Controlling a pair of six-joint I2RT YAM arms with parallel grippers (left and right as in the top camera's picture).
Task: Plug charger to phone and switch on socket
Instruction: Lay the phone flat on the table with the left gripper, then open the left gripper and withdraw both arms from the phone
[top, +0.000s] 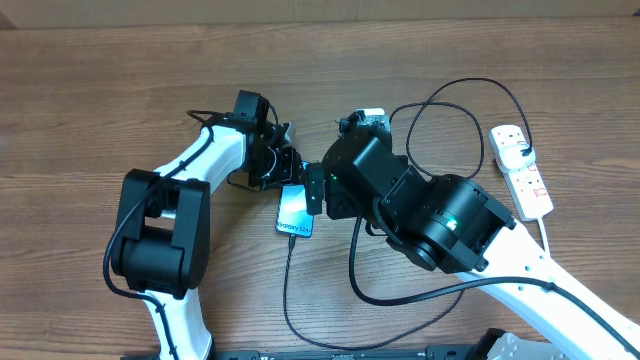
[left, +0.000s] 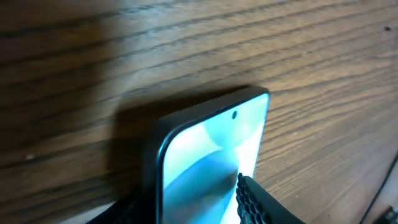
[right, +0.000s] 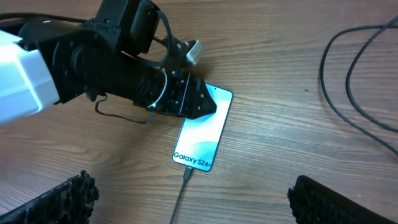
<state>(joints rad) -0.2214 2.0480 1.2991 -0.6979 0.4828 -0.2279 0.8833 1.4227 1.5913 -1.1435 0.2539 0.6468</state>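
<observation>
Beneath left pincer (right: 200, 106): phone (right: 202, 138) top end, screen up.

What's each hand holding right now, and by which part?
Left hand is opening over the phone's top end, holding nothing. Right hand is open, holding nothing.

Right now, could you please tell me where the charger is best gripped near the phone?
Grip the charger just behind its plug tip, at the phone's lower end. There the thin cable runs straight and lies flat on the table, so come from above with the open right pincer, closing across the cable.
</observation>
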